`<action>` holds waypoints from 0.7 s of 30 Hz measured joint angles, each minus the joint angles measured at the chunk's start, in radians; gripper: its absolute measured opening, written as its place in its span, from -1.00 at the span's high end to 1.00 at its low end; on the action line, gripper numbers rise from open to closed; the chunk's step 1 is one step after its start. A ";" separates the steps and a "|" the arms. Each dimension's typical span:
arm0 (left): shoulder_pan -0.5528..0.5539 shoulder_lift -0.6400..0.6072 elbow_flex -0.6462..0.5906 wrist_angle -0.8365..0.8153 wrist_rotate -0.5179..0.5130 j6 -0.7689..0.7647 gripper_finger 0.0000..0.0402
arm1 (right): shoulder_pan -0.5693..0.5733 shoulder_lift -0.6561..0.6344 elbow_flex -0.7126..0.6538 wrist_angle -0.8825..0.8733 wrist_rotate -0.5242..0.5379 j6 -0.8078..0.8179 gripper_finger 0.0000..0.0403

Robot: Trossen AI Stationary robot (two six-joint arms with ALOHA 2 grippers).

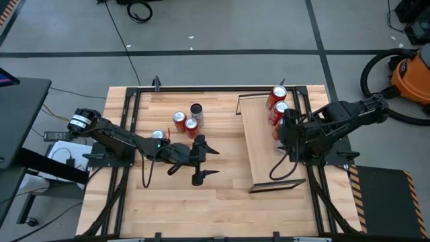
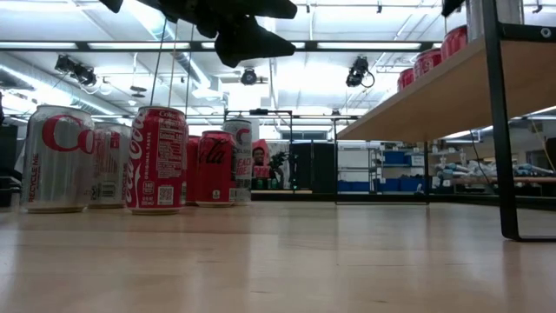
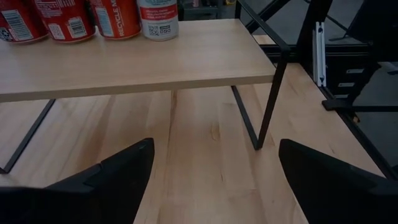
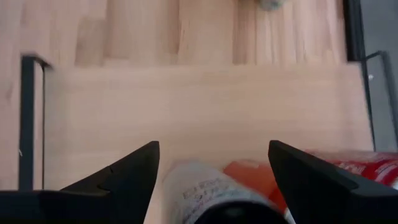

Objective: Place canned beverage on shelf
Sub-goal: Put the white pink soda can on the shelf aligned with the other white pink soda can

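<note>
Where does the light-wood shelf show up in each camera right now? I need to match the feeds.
High view: the flat light-wood shelf with dark end rims lies right of centre, beside the right arm.
Low view: upper right, seen edge-on.
Left wrist view: across the top, on thin dark legs.
Right wrist view: broad pale band across the middle.
Shared landmark: the red cans standing on the shelf.
</note>
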 joint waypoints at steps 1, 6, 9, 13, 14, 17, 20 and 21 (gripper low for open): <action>0.000 0.000 0.000 -0.001 0.000 0.000 -0.78 | -0.002 0.000 0.012 0.005 0.001 -0.002 -0.55; 0.013 -0.003 0.016 -0.013 -0.051 0.006 -0.78 | -0.014 -0.003 0.078 -0.004 0.050 -0.005 -0.56; 0.056 0.001 0.016 -0.015 -0.058 -0.036 -0.78 | -0.026 -0.017 0.100 -0.080 0.121 0.013 -0.56; 0.107 0.004 0.016 -0.012 -0.060 -0.026 -0.78 | -0.074 -0.055 0.104 -0.097 0.167 0.039 -0.56; 0.117 0.004 0.016 -0.005 -0.060 -0.010 -0.78 | -0.091 -0.062 0.104 -0.093 0.173 0.046 -0.56; 0.143 0.004 0.016 0.021 -0.036 0.048 -0.78 | -0.141 -0.079 0.104 -0.074 0.179 0.059 -0.56; 0.160 0.004 0.016 0.025 -0.029 0.115 -0.78 | -0.177 -0.081 0.104 -0.003 0.134 0.023 -0.56; 0.164 0.004 0.016 0.023 -0.026 0.138 -0.78 | -0.188 -0.078 0.104 0.017 0.119 0.005 -0.56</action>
